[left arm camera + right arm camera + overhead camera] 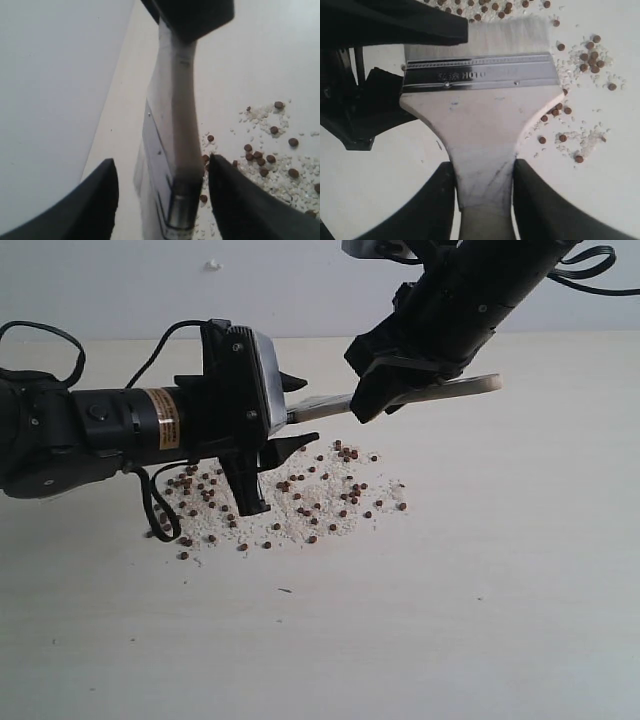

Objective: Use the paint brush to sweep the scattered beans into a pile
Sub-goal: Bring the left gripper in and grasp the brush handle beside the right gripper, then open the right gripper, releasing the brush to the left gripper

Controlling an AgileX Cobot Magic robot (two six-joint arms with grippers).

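Your right end effector [484, 170] pinches the handle of the wide, pale-bristled wooden paint brush [480, 115] over the tiny reddish-brown beans [346, 453] scattered on the pale bench [480, 600]; your left end effector [161, 167] stands spread astride its ferrule.

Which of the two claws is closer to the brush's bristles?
Left. The left gripper, open, straddles the paint brush at its metal ferrule, right beside the bristles. The right gripper is clamped on the wooden handle, farther back.
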